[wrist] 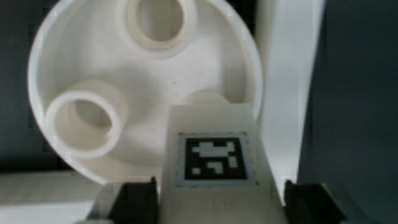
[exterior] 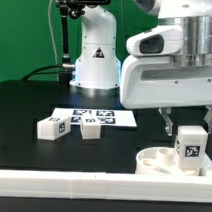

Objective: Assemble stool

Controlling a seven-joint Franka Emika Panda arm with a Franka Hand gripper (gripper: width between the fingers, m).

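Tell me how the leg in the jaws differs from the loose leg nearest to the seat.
The gripped leg stands upright within the rim of the seat; the loose leg rests on the black table, beside the marker board. The jaws of the gripper clamp the gripped leg; nothing touches the loose leg. Both are short white blocks.

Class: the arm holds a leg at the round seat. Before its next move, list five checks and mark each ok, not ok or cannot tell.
1. Gripper shut on the leg: ok.
2. Leg upright, tag facing out: ok.
3. Leg over the seat: ok.
4. Leg lined up with a socket: cannot tell.
5. Visible sockets empty: ok.
6. Spare legs lying apart from the seat: ok.
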